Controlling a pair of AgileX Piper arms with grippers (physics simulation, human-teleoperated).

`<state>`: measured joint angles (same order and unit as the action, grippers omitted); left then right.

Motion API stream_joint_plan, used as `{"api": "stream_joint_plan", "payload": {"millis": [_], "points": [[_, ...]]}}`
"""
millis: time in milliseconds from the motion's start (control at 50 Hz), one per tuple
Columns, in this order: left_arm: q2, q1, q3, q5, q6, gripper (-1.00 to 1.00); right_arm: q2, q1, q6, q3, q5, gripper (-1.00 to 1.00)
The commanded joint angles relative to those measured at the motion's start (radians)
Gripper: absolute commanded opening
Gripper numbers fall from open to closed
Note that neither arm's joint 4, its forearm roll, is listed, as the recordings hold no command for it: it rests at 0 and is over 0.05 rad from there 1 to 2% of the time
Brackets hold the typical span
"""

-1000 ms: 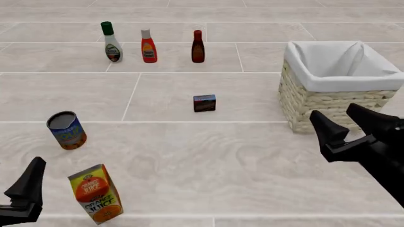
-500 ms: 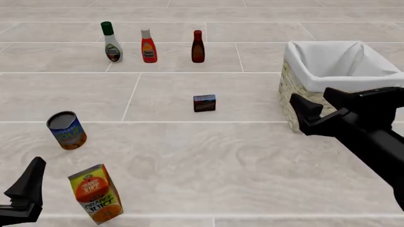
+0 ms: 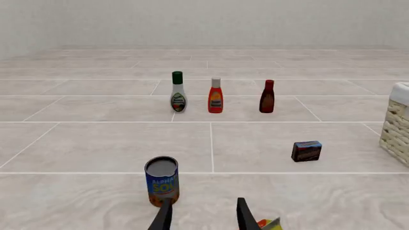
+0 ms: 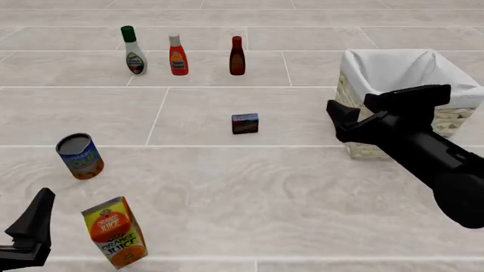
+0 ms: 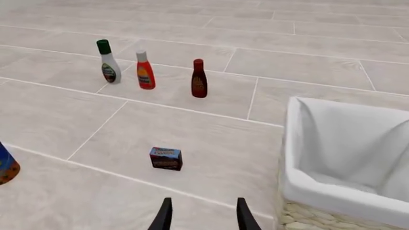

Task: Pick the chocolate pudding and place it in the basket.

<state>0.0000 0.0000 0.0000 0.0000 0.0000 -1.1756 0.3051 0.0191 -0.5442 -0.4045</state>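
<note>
A: A pale tiled surface [image 4: 226, 187] with thin white seams is seen in every view. Where is the chocolate pudding [image 4: 245, 123] found?

B: It is set upright on a tile near the middle of the front view, untouched, well to the left of the basket [image 4: 393, 85]. The basket is placed at the right edge, and its white lining is folded over the rim.

A: How are the grippers held?

B: The right gripper [image 4: 361, 114] is raised in front of the basket's near left corner, and part of the wicker is covered by it. Its fingers [image 5: 164, 215] are spread apart, and nothing is held between them. The left gripper [image 3: 202, 215] is kept low at the near left corner; in its wrist view its fingers are also parted and empty.

A: What else is laid out?

B: Three bottles are lined up at the far side: a white bottle with a green cap [image 4: 134, 51], a red bottle [image 4: 178, 56] and a dark brown bottle [image 4: 237, 56]. A blue-labelled can [image 4: 79, 156] is stood at the left, and an orange juice carton [image 4: 115, 231] is seen nearer, just beside the left gripper.
</note>
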Motion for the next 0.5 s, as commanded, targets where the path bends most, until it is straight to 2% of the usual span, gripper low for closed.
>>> {"api": "stream_joint_plan", "payload": {"millis": [20, 340, 500], "points": [[0.000, 0.000, 0.000, 0.000, 0.000, 1.00, -0.089, 0.015, -0.008, -0.057, -0.010, 1.00], [0.000, 0.000, 0.000, 0.000, 0.000, 1.00, -0.170, 0.046, -0.021, -0.171, 0.018, 1.00], [0.000, 0.000, 0.000, 0.000, 0.000, 1.00, -0.226, 0.063, 0.006, -0.240, 0.042, 1.00]]}}
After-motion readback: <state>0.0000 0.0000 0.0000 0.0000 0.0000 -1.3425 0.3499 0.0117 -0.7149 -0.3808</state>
